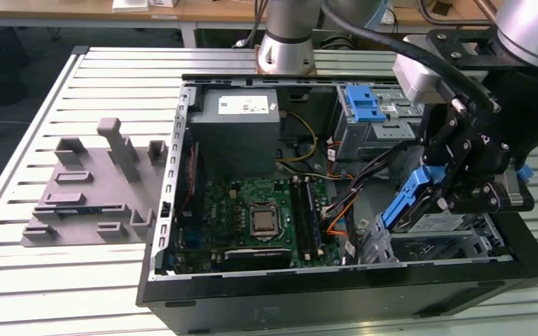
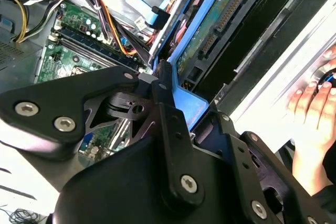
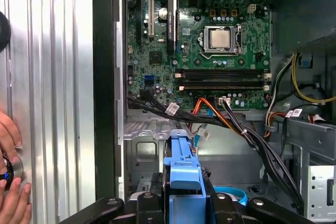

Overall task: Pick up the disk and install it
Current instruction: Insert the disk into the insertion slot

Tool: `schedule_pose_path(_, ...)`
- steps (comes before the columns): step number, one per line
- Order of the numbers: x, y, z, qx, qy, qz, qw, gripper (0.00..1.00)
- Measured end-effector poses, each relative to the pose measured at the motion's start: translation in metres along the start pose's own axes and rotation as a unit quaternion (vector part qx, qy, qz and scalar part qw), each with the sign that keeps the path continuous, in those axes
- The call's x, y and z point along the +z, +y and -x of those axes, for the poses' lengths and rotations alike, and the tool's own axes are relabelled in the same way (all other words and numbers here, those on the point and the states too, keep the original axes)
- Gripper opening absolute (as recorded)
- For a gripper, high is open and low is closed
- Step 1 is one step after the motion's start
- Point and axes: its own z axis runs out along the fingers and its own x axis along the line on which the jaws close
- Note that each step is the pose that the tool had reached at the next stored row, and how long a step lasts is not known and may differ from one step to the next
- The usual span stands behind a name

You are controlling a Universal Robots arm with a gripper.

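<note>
Your claw (image 1: pixel 448 197) is clenched on the disk (image 1: pixel 417 210), which hangs tilted over the metal bay (image 1: pixel 437 245) at the exterior view's lower right. The claw hides the disk's upper end. Cables (image 1: pixel 367 171) crowd one side, and the case wall (image 1: pixel 531 245) stands just beside the other.

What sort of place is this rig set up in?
Probably a robotics lab or workshop: the claw holds the disk in an open computer case on a slatted metal table, with desks behind.
</note>
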Motion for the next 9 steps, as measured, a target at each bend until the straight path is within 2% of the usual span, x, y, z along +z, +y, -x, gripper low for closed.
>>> schedule_pose_path(9,0.0114,0.0002,-0.0003,0.000,0.0000,0.0000,1.0000,0.36)
